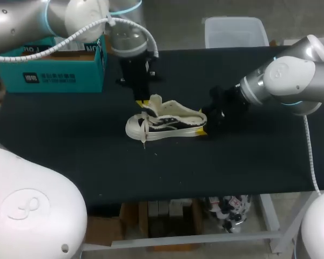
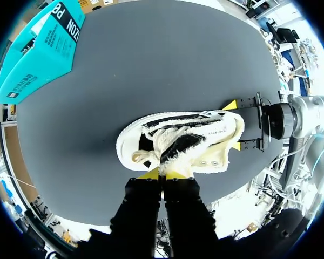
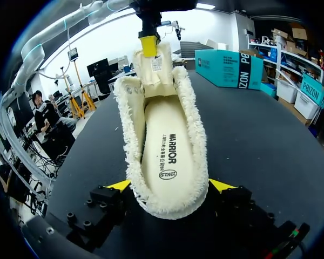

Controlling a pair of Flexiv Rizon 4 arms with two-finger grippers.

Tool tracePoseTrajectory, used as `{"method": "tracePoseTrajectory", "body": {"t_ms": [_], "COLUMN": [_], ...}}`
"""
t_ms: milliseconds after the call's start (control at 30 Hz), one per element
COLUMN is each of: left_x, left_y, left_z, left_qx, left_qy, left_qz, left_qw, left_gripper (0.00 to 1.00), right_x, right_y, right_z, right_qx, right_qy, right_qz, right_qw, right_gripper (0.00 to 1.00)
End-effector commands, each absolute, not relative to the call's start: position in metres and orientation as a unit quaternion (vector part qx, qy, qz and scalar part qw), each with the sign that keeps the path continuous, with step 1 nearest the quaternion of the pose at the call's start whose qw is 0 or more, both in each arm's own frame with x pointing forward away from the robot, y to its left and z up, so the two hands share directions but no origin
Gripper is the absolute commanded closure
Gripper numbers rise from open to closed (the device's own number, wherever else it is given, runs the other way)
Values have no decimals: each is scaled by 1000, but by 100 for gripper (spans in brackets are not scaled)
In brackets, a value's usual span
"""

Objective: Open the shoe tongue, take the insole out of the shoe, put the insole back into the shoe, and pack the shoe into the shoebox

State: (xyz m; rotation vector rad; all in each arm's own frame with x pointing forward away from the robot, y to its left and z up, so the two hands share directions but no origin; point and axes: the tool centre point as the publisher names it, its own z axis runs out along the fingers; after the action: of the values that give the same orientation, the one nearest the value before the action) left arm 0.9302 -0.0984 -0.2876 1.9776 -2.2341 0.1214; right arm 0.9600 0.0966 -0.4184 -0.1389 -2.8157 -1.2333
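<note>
Shoe (image 1: 167, 123) rests on the surface (image 1: 70, 140), its heel (image 3: 170, 208) clamped between the fingers of the right claw (image 3: 170, 186), while the left claw (image 2: 162, 174) has its tips pinched together on the tongue (image 3: 154, 67). It looks light, with a soft fleecy lining and a floppy tongue, so the heel seems the firmest hold. The insole (image 3: 164, 145), flat inside ahead of the right claw, looks thin and bendy and is probably best lifted by its heel edge.
</note>
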Motion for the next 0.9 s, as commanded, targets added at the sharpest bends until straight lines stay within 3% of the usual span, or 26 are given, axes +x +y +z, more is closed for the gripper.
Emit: {"method": "tracePoseTrajectory", "body": {"t_ms": [33,400,500,600,667,833,867,900], "left_x": [931,933,930,926,925,920,918,917], "left_y": [-77,-76,-79,-83,-85,-97,-100,-104], "left_z": [-290,-292,-286,-273,-262,-231,-227,-224], "left_qx": [650,622,609,594,589,547,537,523], "left_qy": [-733,-751,-762,-775,-780,-812,-820,-830], "left_qz": [118,121,123,128,138,148,149,147], "left_qw": [162,188,184,174,162,140,133,130], "left_gripper": [100,100,68,58,56,68,76,91], "right_x": [960,960,960,960,960,960,960,960], "right_y": [94,94,94,94,94,94,94,94], "right_z": [-421,-421,-421,-421,-421,-421,-421,-421], "right_qx": [-45,-45,-45,-45,-45,-45,-45,-45], "right_qy": [-915,-915,-915,-915,-915,-915,-915,-915], "right_qz": [-400,-400,-400,-400,-400,-400,-400,-400], "right_qw": [32,32,32,32,32,32,32,32], "right_gripper": [100,100,100,100,100,100,100,100]}}
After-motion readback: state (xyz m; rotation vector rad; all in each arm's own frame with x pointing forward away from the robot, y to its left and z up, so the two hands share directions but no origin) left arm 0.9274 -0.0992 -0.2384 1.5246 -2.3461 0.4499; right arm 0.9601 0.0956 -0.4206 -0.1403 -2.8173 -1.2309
